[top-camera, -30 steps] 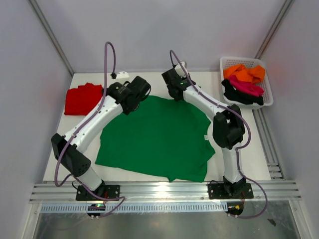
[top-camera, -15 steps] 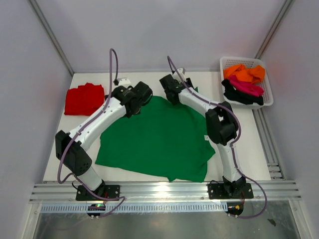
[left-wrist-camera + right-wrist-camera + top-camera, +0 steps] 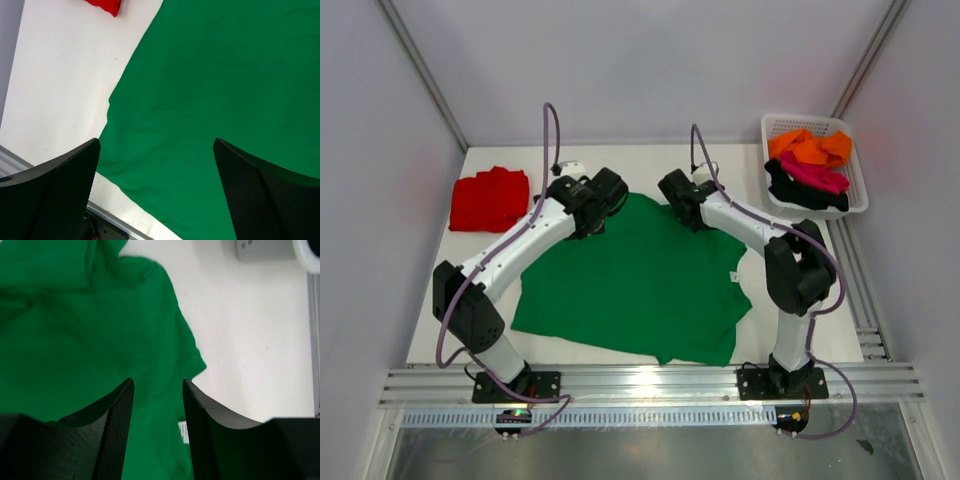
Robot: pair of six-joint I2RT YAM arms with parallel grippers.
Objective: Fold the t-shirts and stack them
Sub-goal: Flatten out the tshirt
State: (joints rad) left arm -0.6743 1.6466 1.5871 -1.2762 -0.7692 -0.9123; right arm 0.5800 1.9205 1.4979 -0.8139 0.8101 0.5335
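Observation:
A bright green t-shirt (image 3: 630,280) lies spread flat in the middle of the white table. A red t-shirt (image 3: 488,198) lies folded at the far left; its corner shows in the left wrist view (image 3: 105,6). My left gripper (image 3: 600,203) hovers over the green shirt's far left edge, jaws wide open and empty (image 3: 156,190) above the cloth (image 3: 215,90). My right gripper (image 3: 682,203) hovers over the shirt's far right edge, open and empty (image 3: 157,405), above green cloth (image 3: 75,340) and a white label (image 3: 184,432).
A white mesh basket (image 3: 765,150) at the back right holds an orange shirt (image 3: 810,147), a magenta shirt (image 3: 815,175) and a black shirt (image 3: 800,193). A small white part (image 3: 570,168) sits on my left wrist. Aluminium rails (image 3: 650,385) run along the near edge.
My right gripper has moved nearer and a little right, its elbow swinging right. My left gripper has shifted slightly right. The shirts have not moved.

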